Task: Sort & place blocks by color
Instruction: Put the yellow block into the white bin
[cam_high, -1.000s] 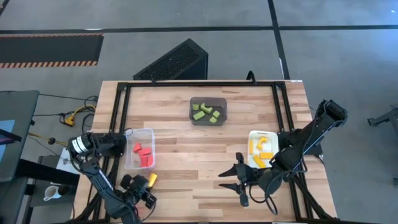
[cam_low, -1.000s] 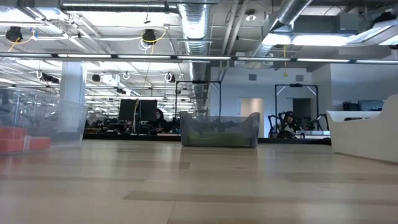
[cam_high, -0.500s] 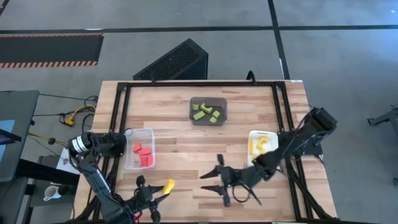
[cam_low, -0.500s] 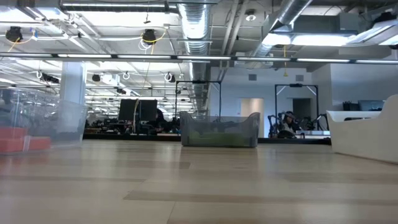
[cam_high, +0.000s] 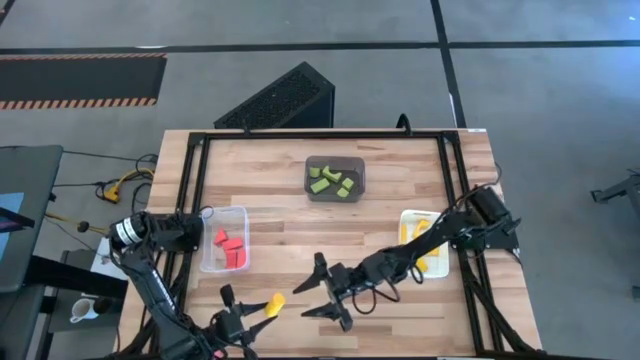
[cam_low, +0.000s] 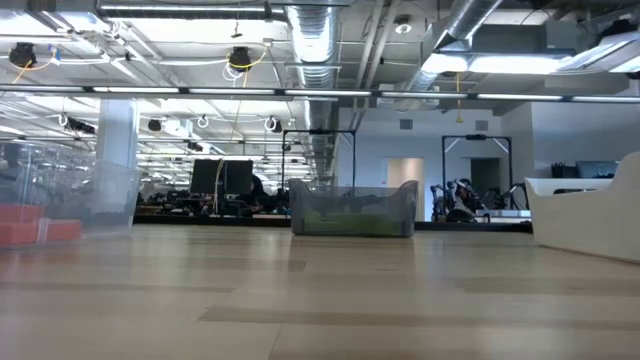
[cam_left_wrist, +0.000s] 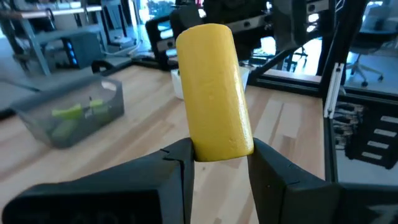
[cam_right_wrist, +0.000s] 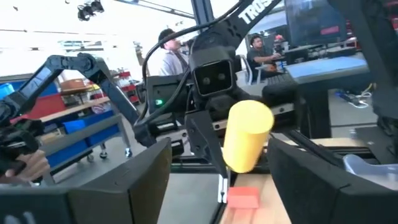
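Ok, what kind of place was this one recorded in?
Most likely a robotics lab in an open industrial office: exposed ceiling ducts overhead, rows of desks with monitors behind the wooden table, and people at workstations in the right wrist view.

The left forearm is running off the high view's bottom edge. The yellow block's (cam_left_wrist: 214, 93) lower end is hiding between the left gripper's (cam_left_wrist: 217, 165) fingers.
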